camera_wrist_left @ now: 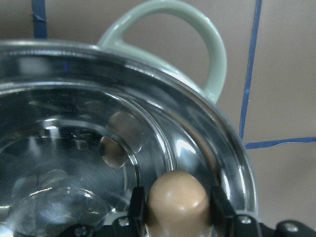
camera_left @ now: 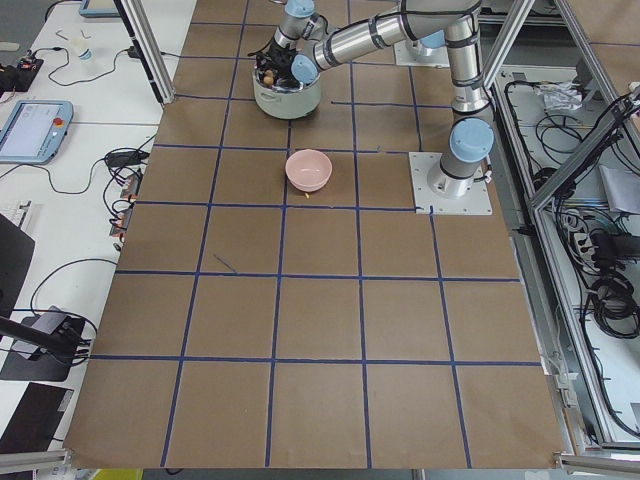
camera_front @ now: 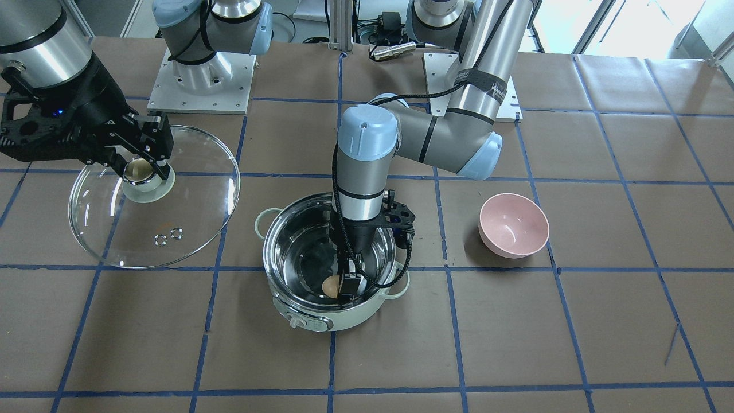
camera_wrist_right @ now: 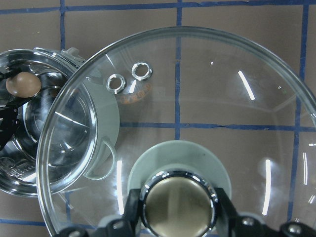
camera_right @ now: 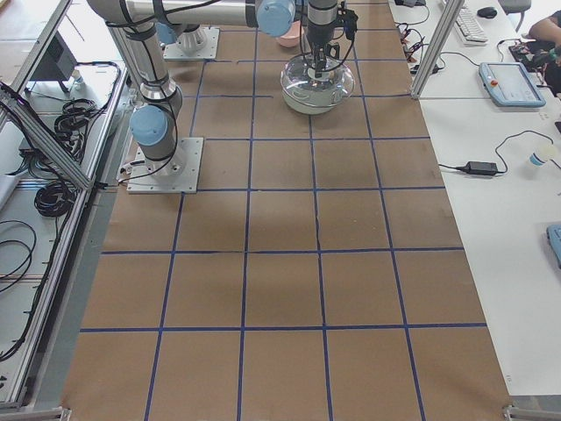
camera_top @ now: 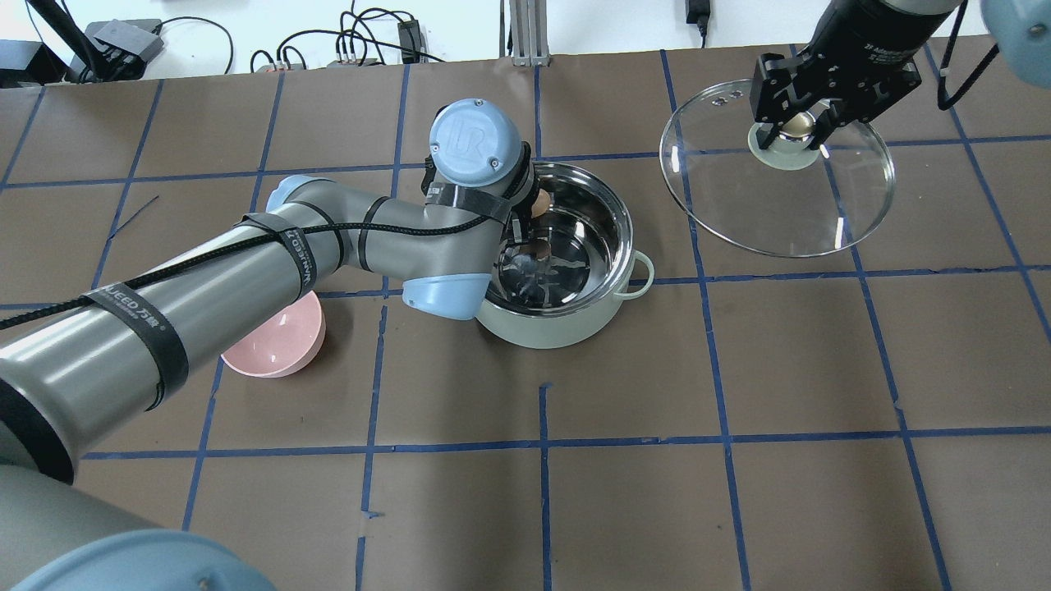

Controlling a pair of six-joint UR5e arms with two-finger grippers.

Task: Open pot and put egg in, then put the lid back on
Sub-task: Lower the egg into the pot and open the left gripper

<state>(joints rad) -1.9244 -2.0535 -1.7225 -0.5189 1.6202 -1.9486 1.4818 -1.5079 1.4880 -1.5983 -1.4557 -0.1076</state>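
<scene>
- The table (camera_front: 573, 321) is covered in brown paper ruled into squares by blue tape, with white benches (camera_right: 491, 202) along its long sides and metal framing behind the robot
- The left arm (camera_top: 246, 263) stretches across the overhead view, hiding the near part of the pot's rim and half of the bowl; its wrist tilts down into the pot
- The right arm (camera_front: 40, 51) is cut off by the picture edge in the front-facing view; its wrist tilts down toward the lid
- In both side views the work area is far and small, so fingers cannot be made out there
- The lid (camera_front: 189, 195), clear glass, is off the pot and held tilted beside it on the robot's right, its rim apart from the pot's handle
- The pot (camera_front: 344, 315) stands uncovered near the table's middle, steel inside showing
- The bowl (camera_front: 513, 229), pink, sits on the robot's left of the pot, apart from it
- The right gripper (camera_front: 139, 168) is clamped on the lid's knob (camera_top: 794, 125)
- The left gripper (camera_wrist_left: 177, 210) pinches the egg (camera_front: 331, 285) inside the pot, close to the wall on the dial (camera_front: 296, 322) side; whether it touches the bottom cannot be told
</scene>
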